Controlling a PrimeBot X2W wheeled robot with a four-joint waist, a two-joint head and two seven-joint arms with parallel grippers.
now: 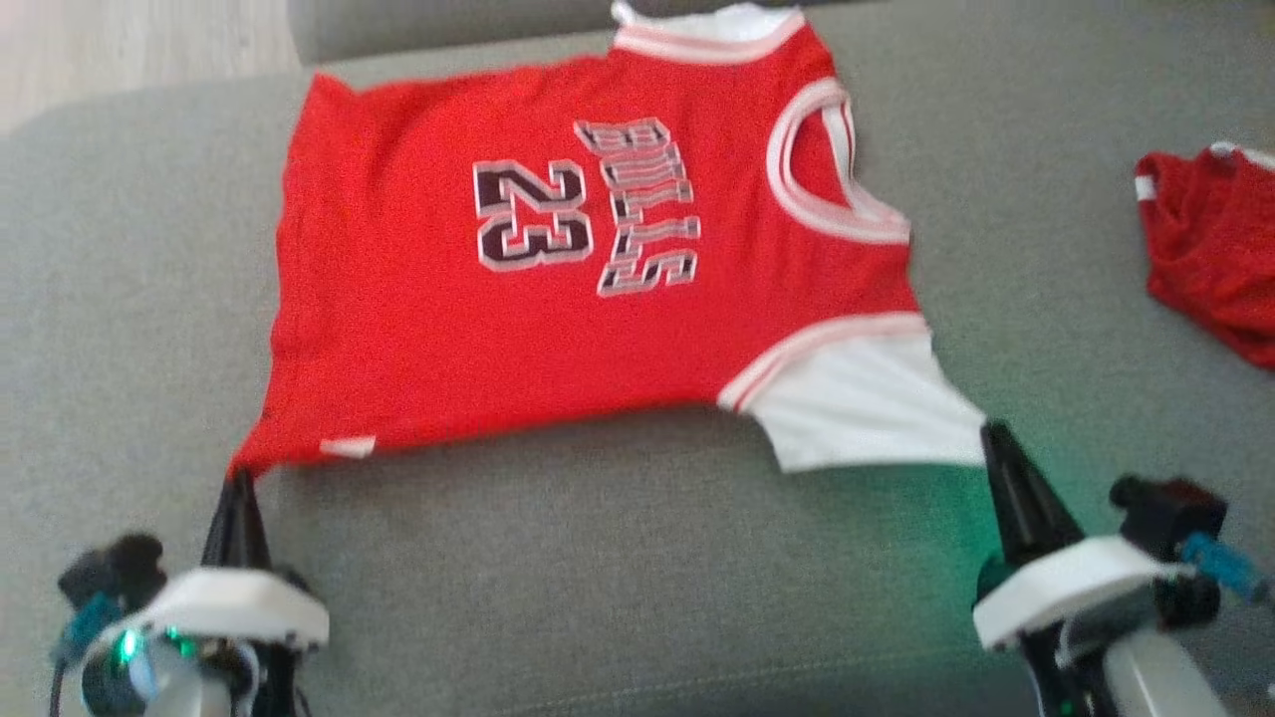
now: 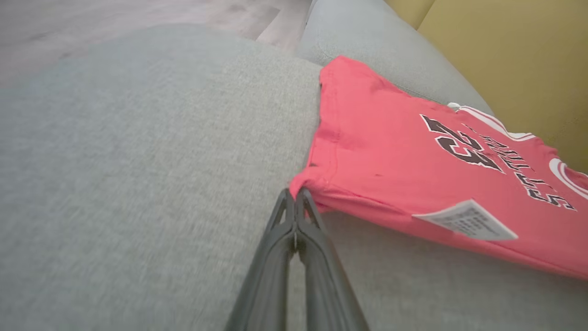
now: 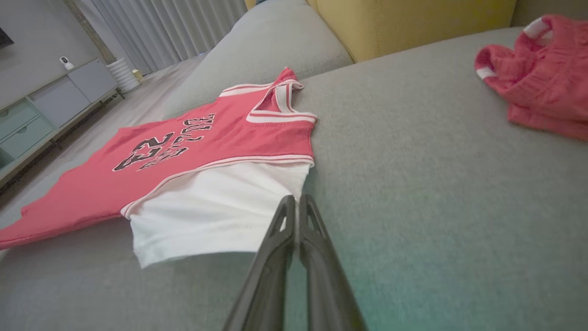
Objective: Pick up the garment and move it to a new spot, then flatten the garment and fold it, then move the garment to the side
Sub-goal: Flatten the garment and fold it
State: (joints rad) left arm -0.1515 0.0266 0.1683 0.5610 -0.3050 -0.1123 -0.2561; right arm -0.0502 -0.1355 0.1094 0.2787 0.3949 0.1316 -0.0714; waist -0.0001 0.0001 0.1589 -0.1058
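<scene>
Looking at this from the left side first: the left hand is pinched tight on the hem corner of the jersey, fingers together with just that bit of red fabric between the tips, and the corner is drawn out to a little point toward it. My read is that's on purpose: grabbing the very corner gives you something to tug on so the bottom edge goes straight. The jersey itself lies face up on the grey sofa, number and lettering showing, mostly flat across the middle, with the care label sticking out along the near edge (so that edge is lifted a touch off the cushion, I think). Moving right, the white sleeve is stretched out to a point as well, and the right hand is clamped shut on its outer corner. Two hands on the two near corners, well apart, reads to me like the flattening step: pull the near side taut so wrinkles drop out before any fold. Folding hasn't started from what I can tell. Far right there's a second red garment crumpled on the same sofa, well clear of the jersey, probably just waiting its turn. Only worry: a tip pinch on thin fabric can slip if the pull gets uneven.
</scene>
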